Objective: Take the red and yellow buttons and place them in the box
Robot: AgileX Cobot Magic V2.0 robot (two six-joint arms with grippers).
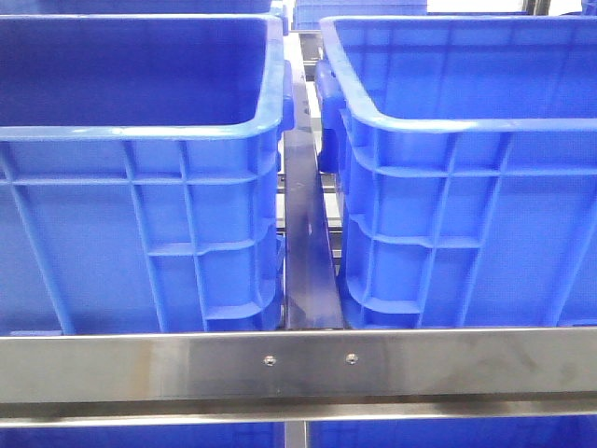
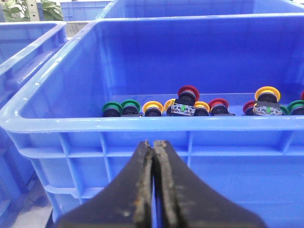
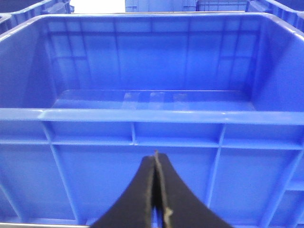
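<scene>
Blue crates fill our view. Both our left pincer (image 2: 154, 145) and right pincer (image 3: 156, 156) are closed, empty. Red and yellow buttons (image 2: 190, 102) lie inside the source crate (image 2: 142, 124); the box (image 3: 142, 116) holds none, so nothing is done.

Rightmost red button (image 2: 302, 95) cut by edge

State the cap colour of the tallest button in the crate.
Dark red, clearest in the left wrist view.

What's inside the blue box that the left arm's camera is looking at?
Small round push buttons with red, yellow and green caps sit along the floor of the bright-blue plastic crate. The near floor is hidden behind its front wall.
</scene>
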